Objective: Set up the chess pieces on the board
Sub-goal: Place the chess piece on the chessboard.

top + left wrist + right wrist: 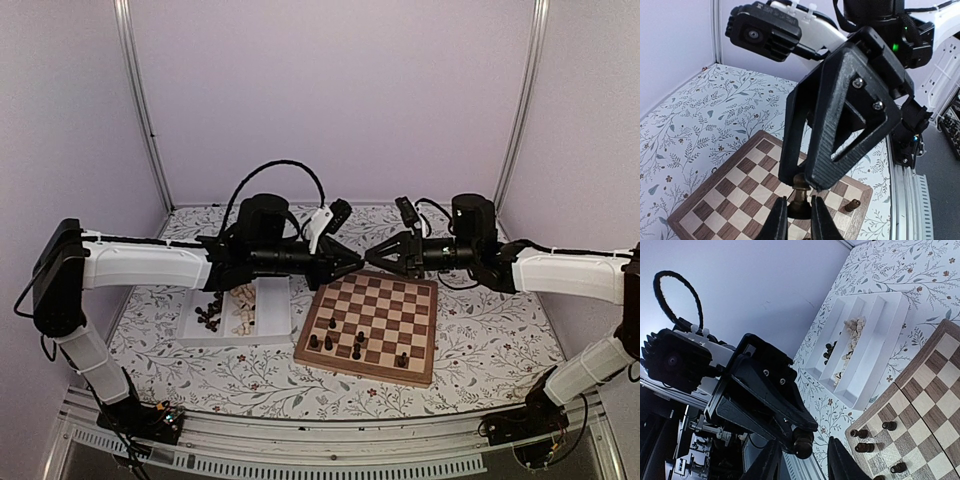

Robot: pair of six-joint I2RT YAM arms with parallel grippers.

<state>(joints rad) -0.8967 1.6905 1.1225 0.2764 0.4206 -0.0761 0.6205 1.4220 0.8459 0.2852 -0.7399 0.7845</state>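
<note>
The board [425, 330] lies right of centre with several dark chess pieces [328, 342] standing in its near rows. My left gripper [352, 262] hangs above the board's far left corner, shut on the base of a dark chess piece [801, 197]. My right gripper [373, 258] faces it tip to tip. Its fingers [840, 150] flank the head of that same piece, and in the right wrist view both stand a little apart from the piece [803, 441]. The dark pieces on the board [735, 190] all stand upright.
A white three-compartment tray [190, 335] left of the board holds loose dark pieces [208, 315] and pale pieces [243, 305]. The flowered tablecloth [500, 340] surrounds the board. Both forearms stretch across the middle of the table.
</note>
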